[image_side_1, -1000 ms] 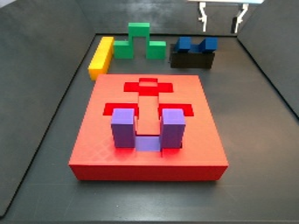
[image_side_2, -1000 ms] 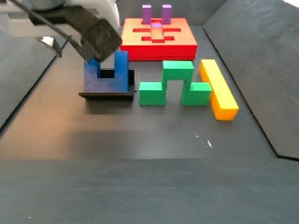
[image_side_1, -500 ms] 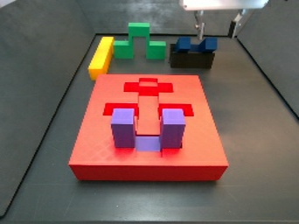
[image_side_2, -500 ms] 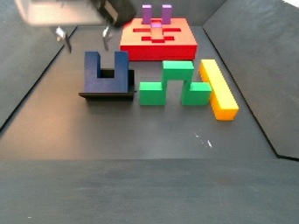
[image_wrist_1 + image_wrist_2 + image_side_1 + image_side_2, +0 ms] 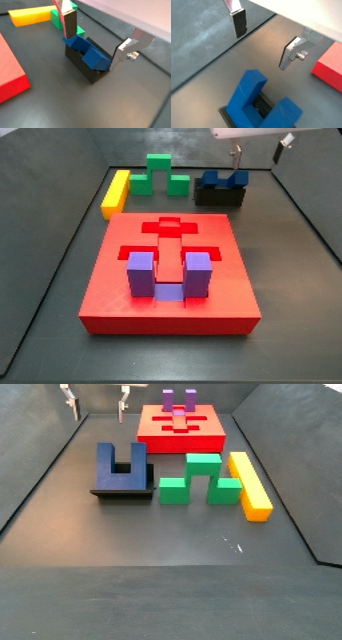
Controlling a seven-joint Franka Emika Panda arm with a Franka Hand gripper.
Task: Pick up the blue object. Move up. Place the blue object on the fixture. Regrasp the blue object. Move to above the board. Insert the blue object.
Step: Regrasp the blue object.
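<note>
Going left to right in a side view: the yellow bar [image 5: 116, 191] lies near the far left edge, the green block [image 5: 163, 175] beside it, and the blue object [image 5: 225, 178] sits on the fixture [image 5: 219, 196] toward the far right corner, prongs up. The red board [image 5: 168, 278], holding a purple block [image 5: 168, 275], fills the table's middle. The gripper [image 5: 257, 150] hangs above the fixture with its fingers [image 5: 69, 23] spread and empty. The step in hand looks like the regrasp: descend straight, centre the pads around the blue object, and close only once both plates clear the fixture's back edge, so the piece stays square.
</note>
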